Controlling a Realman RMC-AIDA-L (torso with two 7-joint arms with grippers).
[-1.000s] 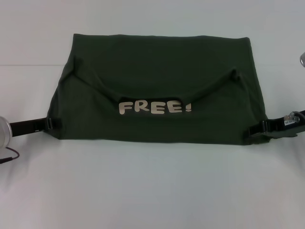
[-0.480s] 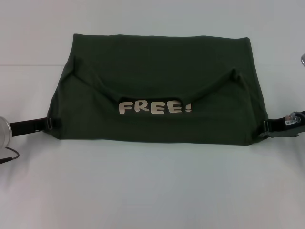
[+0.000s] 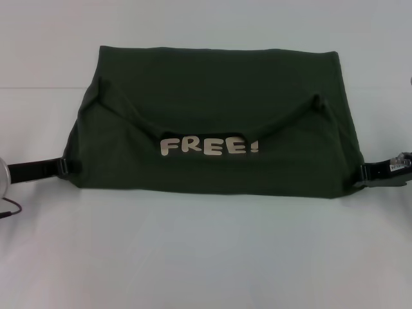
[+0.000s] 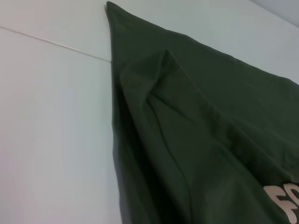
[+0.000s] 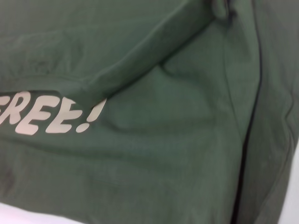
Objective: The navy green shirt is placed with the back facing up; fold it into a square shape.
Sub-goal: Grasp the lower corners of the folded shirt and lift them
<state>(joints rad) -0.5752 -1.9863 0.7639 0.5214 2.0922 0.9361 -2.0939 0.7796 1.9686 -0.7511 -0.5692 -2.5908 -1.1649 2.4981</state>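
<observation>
The navy green shirt [image 3: 219, 96] lies flat on the white table, doubled over so that its cream "FREE!" lettering [image 3: 209, 145] and neckline face up. My left gripper [image 3: 76, 165] lies low on the table at the shirt's near left corner, touching its edge. My right gripper [image 3: 360, 176] is closed on the near right corner, holding the cloth. The left wrist view shows the shirt's [image 4: 196, 130] folded left side. Green cloth [image 5: 163, 140] and the lettering [image 5: 46, 116] fill the right wrist view.
The white table [image 3: 206, 257] runs wide in front of the shirt and behind it. A thin seam [image 3: 38, 87] crosses the tabletop at the far left. A dark cable [image 3: 8, 209] trails beside my left arm.
My right gripper has closed on the shirt's near right corner and now holds it. My left arm has edged slightly left. The shirt has not moved.
</observation>
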